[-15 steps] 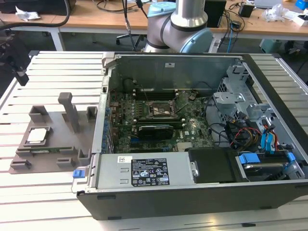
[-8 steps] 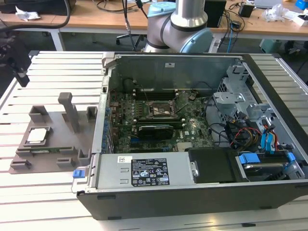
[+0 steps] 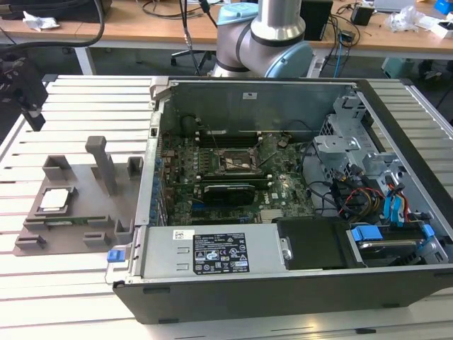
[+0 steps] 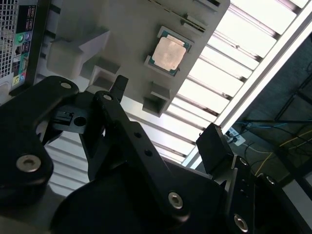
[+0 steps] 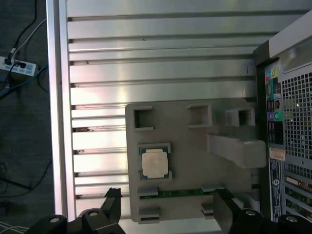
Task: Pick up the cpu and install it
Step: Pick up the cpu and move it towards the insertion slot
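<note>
Currently the cpu [image 3: 56, 199], a small flat square with a pale silver top and green edge, lies flat in a recess of the grey fixture [image 3: 85, 205] on the slatted table [image 3: 78, 99]. In the exterior view it is at 9 o'clock of the open computer case [image 3: 283, 297]. An upright post [image 3: 105, 166] stands at its 2 o'clock. The hand [image 5: 168, 197] is clear of the cpu, fingers spread wide, gripping nothing. The case holds the motherboard [image 3: 283, 188].
</note>
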You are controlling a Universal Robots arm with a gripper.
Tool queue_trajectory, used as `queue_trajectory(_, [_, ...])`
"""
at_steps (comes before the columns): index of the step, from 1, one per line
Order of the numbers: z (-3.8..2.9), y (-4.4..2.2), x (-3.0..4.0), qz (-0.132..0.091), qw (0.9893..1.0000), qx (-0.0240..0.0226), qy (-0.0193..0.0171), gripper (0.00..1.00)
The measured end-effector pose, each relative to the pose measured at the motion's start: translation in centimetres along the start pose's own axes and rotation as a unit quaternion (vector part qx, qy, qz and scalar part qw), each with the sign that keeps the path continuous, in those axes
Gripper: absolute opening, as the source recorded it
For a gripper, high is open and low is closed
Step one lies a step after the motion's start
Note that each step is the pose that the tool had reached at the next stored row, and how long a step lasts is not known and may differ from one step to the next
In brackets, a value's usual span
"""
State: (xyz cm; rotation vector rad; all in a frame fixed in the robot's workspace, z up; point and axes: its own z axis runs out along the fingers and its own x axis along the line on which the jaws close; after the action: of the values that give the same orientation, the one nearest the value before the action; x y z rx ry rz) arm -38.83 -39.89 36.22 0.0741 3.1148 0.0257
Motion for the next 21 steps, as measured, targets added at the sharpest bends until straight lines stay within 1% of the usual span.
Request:
queue_trajectory(8, [0.46,-0.01,0.01,0.000,1.0000,0.0000,0.0000,0.84])
queue_trajectory(21, [1.01,-0.02,0.03,0.000,1.0000,0.0000,0.0001,0.84])
